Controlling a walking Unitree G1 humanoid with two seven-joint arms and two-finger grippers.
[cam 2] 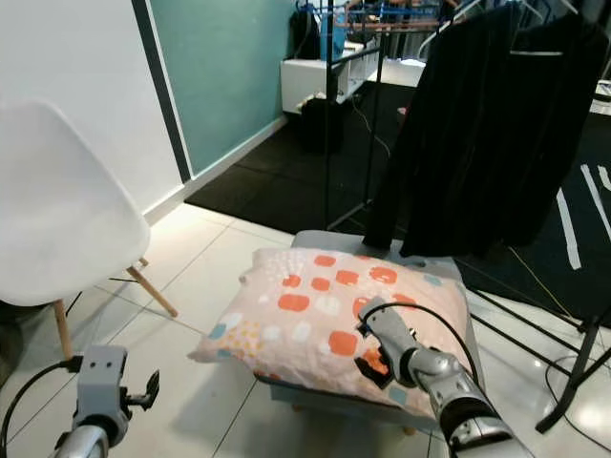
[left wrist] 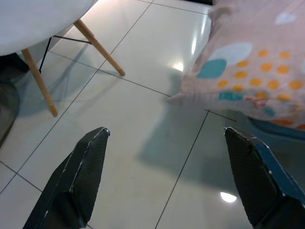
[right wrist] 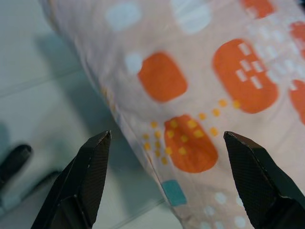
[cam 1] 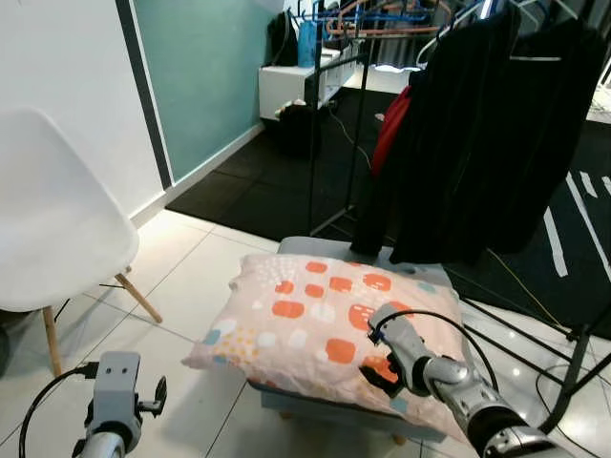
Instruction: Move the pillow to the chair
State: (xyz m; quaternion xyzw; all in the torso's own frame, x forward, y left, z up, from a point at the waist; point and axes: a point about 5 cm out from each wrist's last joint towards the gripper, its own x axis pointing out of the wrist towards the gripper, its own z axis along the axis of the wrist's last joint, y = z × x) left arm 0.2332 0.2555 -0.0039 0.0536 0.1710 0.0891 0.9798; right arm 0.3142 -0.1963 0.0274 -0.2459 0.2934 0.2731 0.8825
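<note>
- The left end effector (left wrist: 164, 179) hangs low over the white tiled floor (cam 1: 181, 277), at the robot's near left; its two black fingers (left wrist: 76, 176) are spread wide apart with nothing between them.
- In the left wrist view, the tiles lie beyond those fingers, with the near corner of the pillow (left wrist: 252, 71) to one side and the wooden legs of the chair (left wrist: 43, 19) to the other.
- The right end effector (right wrist: 167, 181) is over the near right part of the pillow (cam 1: 325, 324); its fingers (right wrist: 86, 181) are also wide open and hold nothing, with the pillow's edge and the floor showing between them.
- The pillow is pale pink with orange, white and teal patches. It lies flat on a low grey stool (cam 1: 329, 408), which stands on the tiles in front of the robot, and its near left corner overhangs the stool's edge.
- The white chair (cam 1: 52, 219), a moulded shell on splayed wooden legs, stands to the robot's left, well apart from the pillow, and its seat is bare.
- Just behind the stool stands a black clothes rack (cam 1: 320, 124) hung with dark garments (cam 1: 487, 134) and one red one (cam 1: 389, 129).
- Further back the tiles give way to a dark carpet (cam 1: 258, 181), with a teal wall (cam 1: 205, 67) on the left and a white cabinet (cam 1: 291, 86) beyond.
</note>
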